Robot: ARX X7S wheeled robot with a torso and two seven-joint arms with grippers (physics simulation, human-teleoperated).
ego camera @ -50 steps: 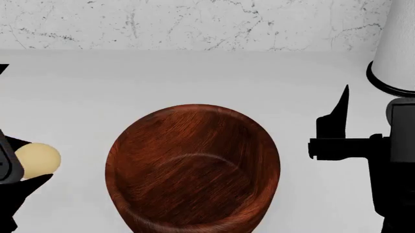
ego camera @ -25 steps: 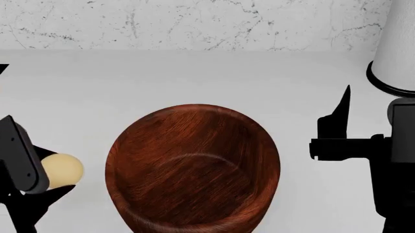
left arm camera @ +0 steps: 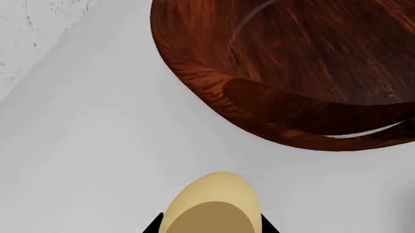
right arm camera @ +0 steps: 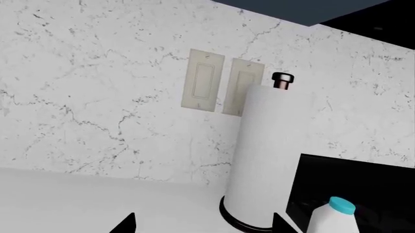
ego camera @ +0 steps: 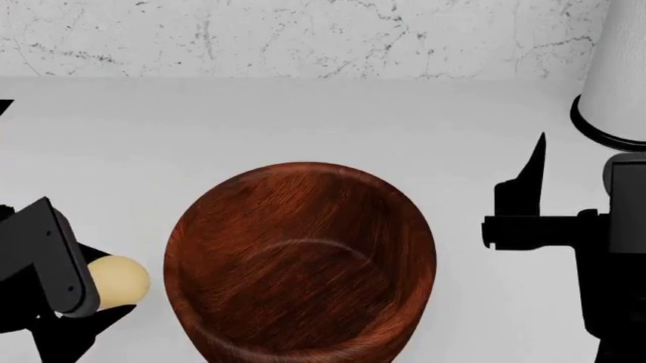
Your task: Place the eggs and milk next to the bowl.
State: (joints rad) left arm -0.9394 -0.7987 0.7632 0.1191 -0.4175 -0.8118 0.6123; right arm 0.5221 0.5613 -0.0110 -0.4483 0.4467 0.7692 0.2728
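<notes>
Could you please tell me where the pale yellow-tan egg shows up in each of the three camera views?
Head view: the yellow-tan egg sits at lower left, held by the left hand, just left of the bowl.
Left wrist view: the egg is at bottom centre, clear of the bowl beyond it.
Right wrist view: not in it.
Shared landmark: the wooden bowl, seen in the head and left wrist views.

The head view looks steeply down on the bowl [ego camera: 301, 261], close. The left wrist view looks down from low and near, sharing bowl and egg [left arm camera: 211, 204]. The right wrist view faces the wall [right arm camera: 97, 97], sharing only the towel roll [right arm camera: 263, 155].
</notes>
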